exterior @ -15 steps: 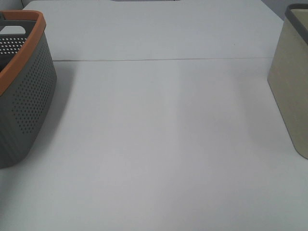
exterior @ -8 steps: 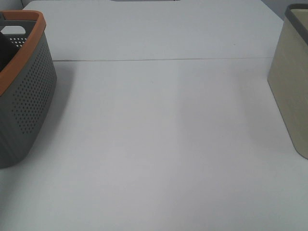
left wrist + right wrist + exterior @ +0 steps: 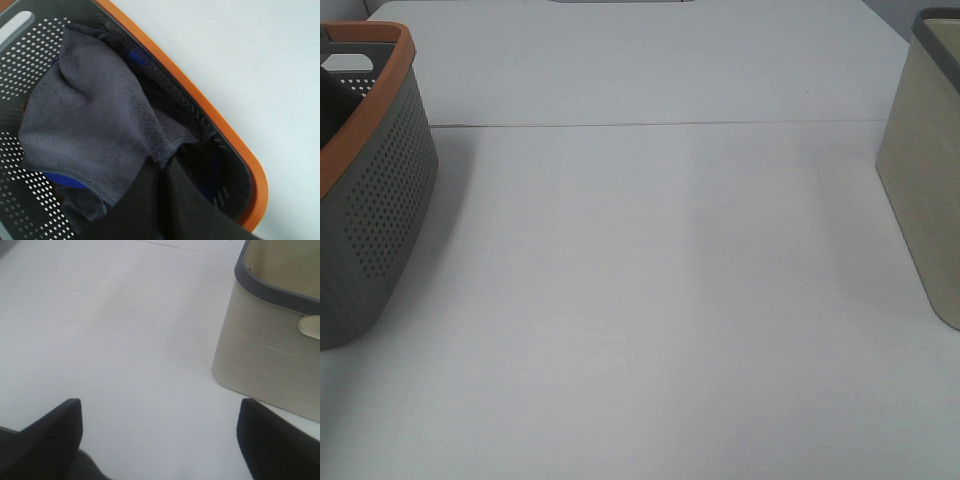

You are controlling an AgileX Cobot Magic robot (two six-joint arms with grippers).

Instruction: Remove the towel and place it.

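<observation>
The towel (image 3: pixel 90 115), a dark charcoal-grey cloth, lies bunched inside the grey perforated basket (image 3: pixel 15 75) with the orange rim. In the left wrist view my left gripper (image 3: pixel 162 175) is shut, and one edge of the towel is drawn up to a point between its dark fingers (image 3: pixel 135 210). My right gripper (image 3: pixel 160 435) stands open over bare table, with nothing between its fingers (image 3: pixel 60 425). Neither gripper shows in the exterior high view, where the basket (image 3: pixel 380 200) stands at the left edge.
A blue cloth (image 3: pixel 60 178) and other dark fabric lie under the towel in the basket. A beige bin (image 3: pixel 270 355) with a dark grey rim stands close beside my right gripper, at the right edge (image 3: pixel 925 170) of the white table (image 3: pixel 650 280).
In the exterior high view a dark shape has come up inside the basket and now covers part of the perforated inner wall. Nothing else has moved.
</observation>
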